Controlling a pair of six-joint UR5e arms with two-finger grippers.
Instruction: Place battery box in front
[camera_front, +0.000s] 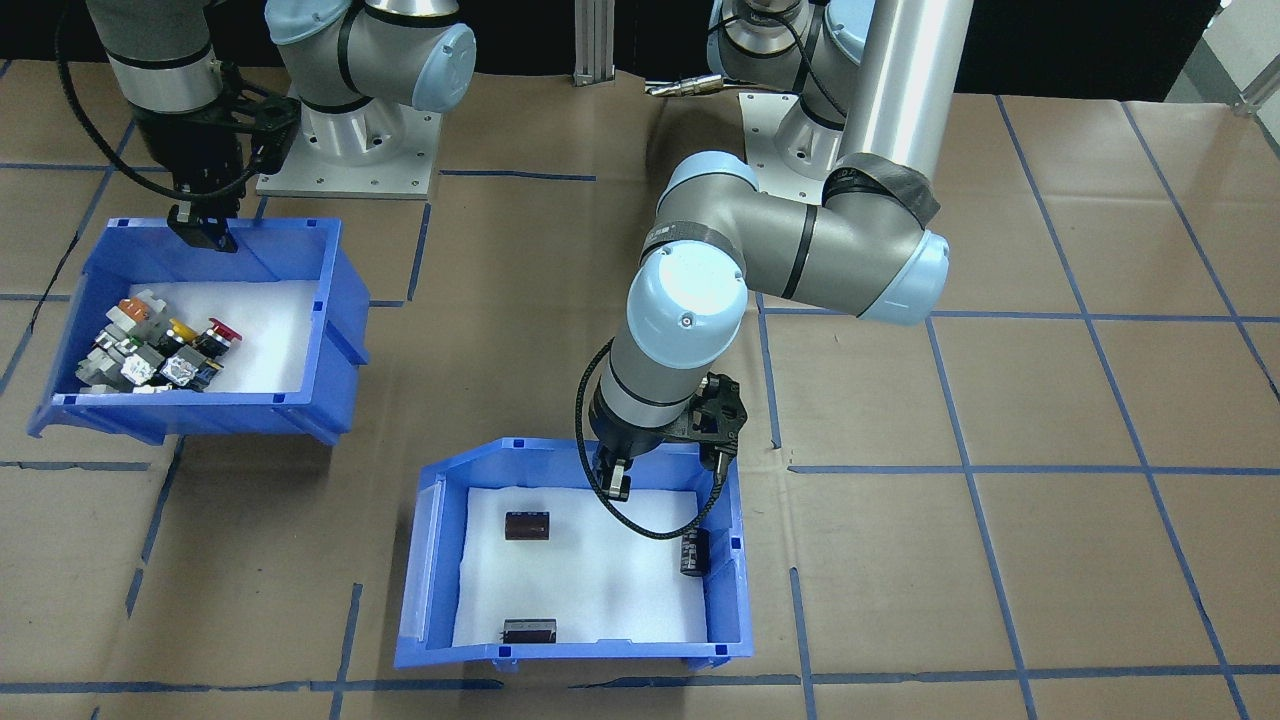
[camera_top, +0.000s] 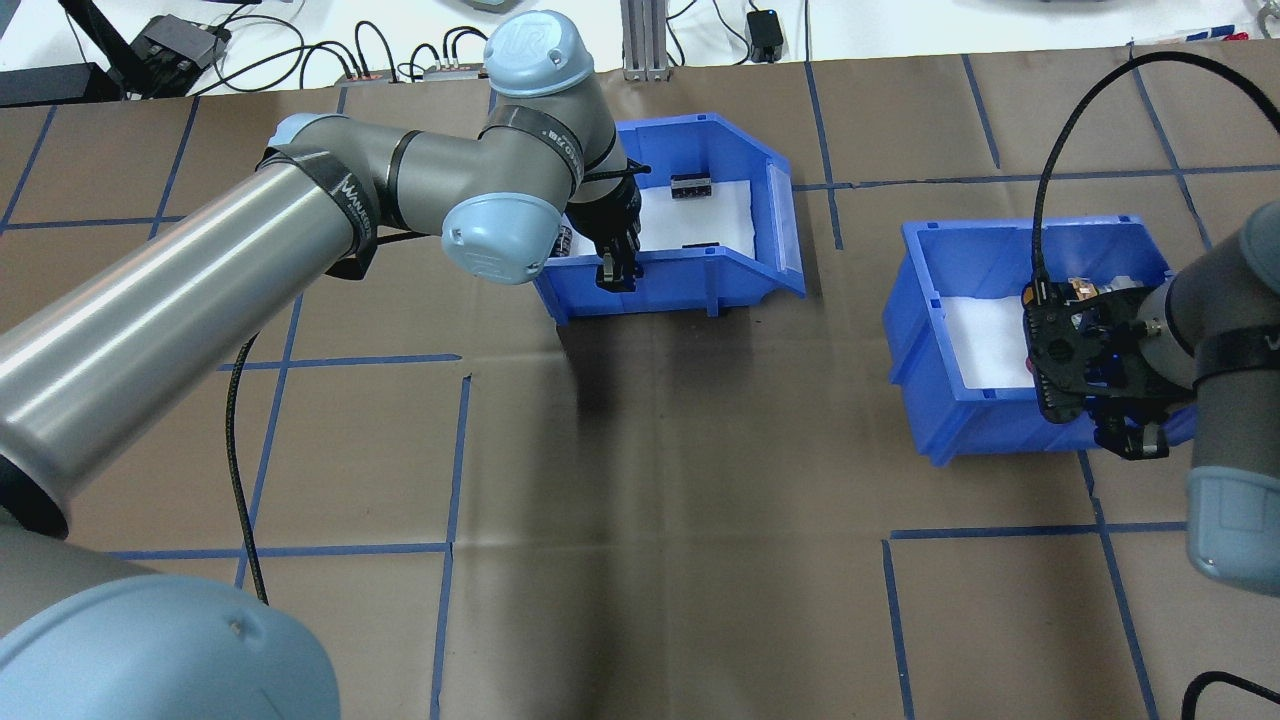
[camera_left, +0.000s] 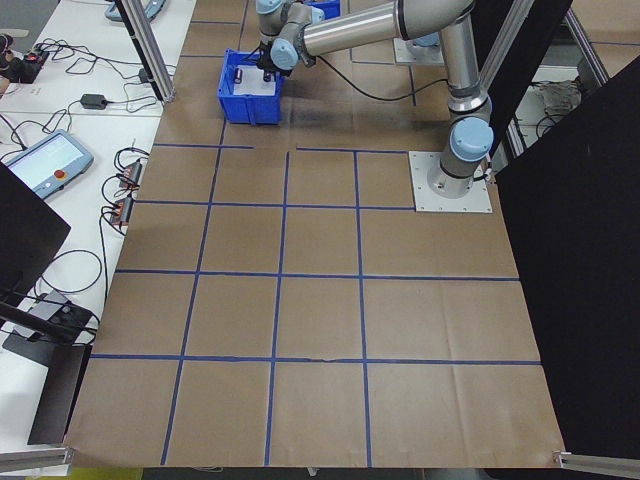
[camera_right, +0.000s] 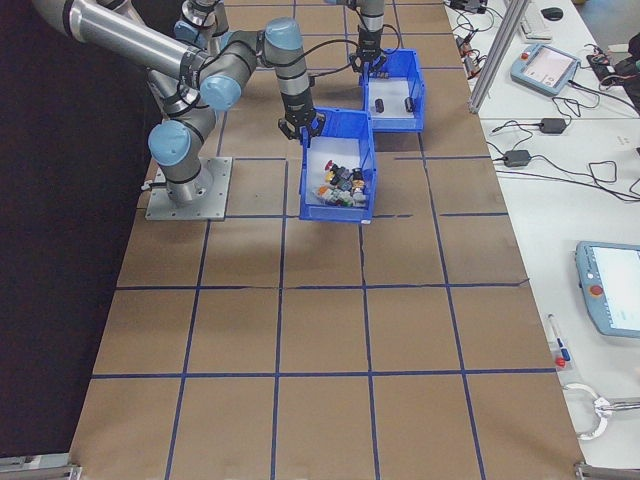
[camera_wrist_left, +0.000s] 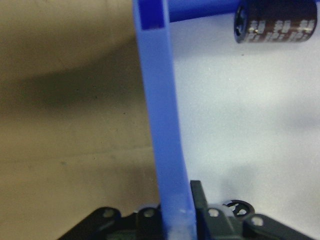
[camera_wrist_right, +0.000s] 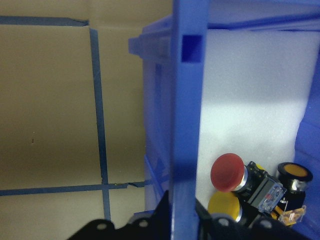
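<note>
The battery box (camera_front: 570, 655) is a blue bin lined with white foam, holding three dark cylinders (camera_front: 527, 526). It sits near the table edge opposite the robot. My left gripper (camera_front: 612, 482) is shut on its wall nearest the robot. In the left wrist view that wall (camera_wrist_left: 160, 125) runs between the fingers, and one cylinder (camera_wrist_left: 275, 22) lies on the foam. From overhead, the left gripper (camera_top: 610, 275) pinches the battery box (camera_top: 660, 285). My right gripper (camera_front: 205, 230) is shut on the wall of the switch bin (camera_front: 200, 415).
The switch bin (camera_top: 990, 425) holds red, yellow and white push-button switches (camera_wrist_right: 230, 172), and its wall (camera_wrist_right: 187, 125) sits between the right fingers. Brown paper with blue tape lines covers the table (camera_top: 650, 500). The arm bases (camera_front: 350, 150) stand at the robot's side.
</note>
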